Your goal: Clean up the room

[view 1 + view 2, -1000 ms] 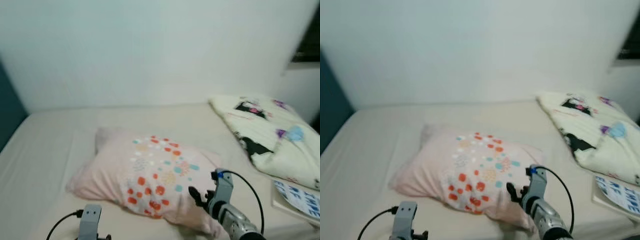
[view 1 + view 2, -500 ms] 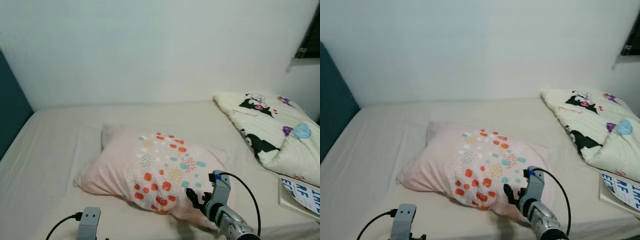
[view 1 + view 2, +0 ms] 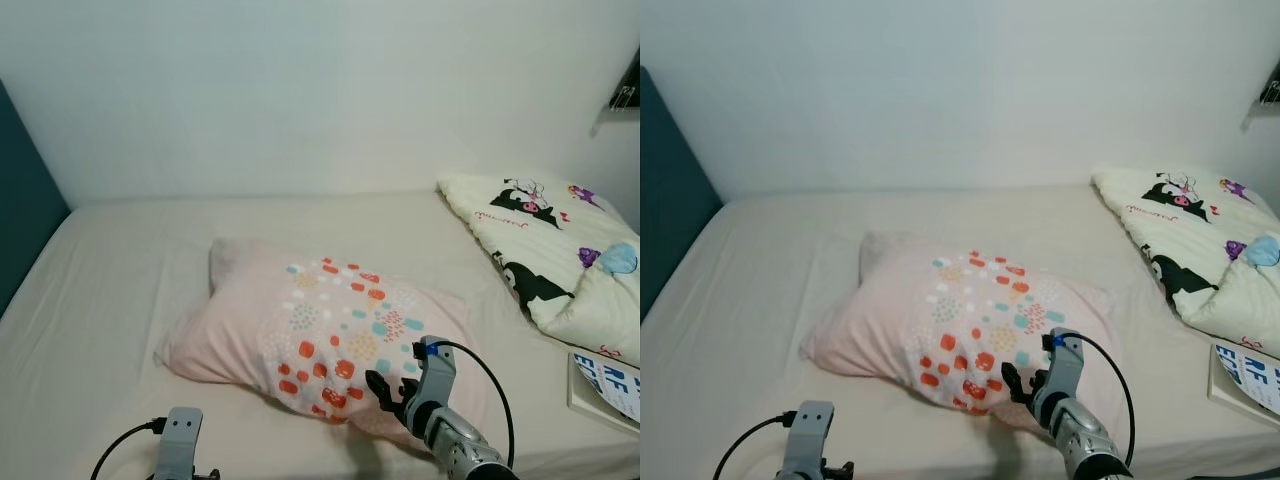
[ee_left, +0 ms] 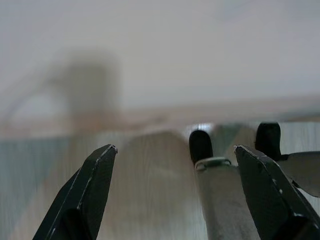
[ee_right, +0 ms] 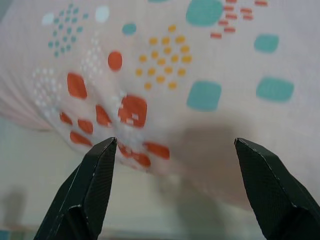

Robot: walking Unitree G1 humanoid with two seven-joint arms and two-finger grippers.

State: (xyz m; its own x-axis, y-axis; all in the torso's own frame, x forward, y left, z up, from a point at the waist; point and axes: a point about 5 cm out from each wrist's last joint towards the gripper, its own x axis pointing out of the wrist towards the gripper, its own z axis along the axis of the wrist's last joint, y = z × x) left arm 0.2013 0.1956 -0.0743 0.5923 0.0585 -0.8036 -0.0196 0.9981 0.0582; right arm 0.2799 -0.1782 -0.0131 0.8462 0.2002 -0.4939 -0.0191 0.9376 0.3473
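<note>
Pillow (image 3: pixel 320 335): soft, plump, roughly rectangular; pale pink cloth printed with clusters of red, orange, teal and white dots and squares. It lies flat near the middle of the bed, its long axis running diagonally from the far left corner toward the near right, the near right corner closest to the robot.

Bed (image 3: pixel 110 290): wide mattress under a smooth cream sheet, lightly creased around the pillow. A dark teal headboard (image 3: pixel 670 190) stands along the left edge.

Quilt (image 3: pixel 545 250): thick, padded, cream, printed with black cartoon figures and purple and blue patches; bunched at the far right of the bed, well apart from the pillow.

Flat white item with blue lettering (image 3: pixel 605 385): lies at the right edge, just beside the quilt; what it is cannot be told.

Wall (image 3: pixel 320 90): plain, pale, matte, running behind the bed.

Right gripper (image 5: pixel 175 187): silver arm with a black cable loop, reaching to the pillow's near right edge. Fingers (image 5: pixel 97 185) spread wide apart, holding nothing, poised just over the printed cloth where it meets the sheet.

Left gripper (image 4: pixel 175 195): low at the near left, beside the bed. Fingers (image 4: pixel 90 190) parted, empty, over a blurred pale surface.
</note>
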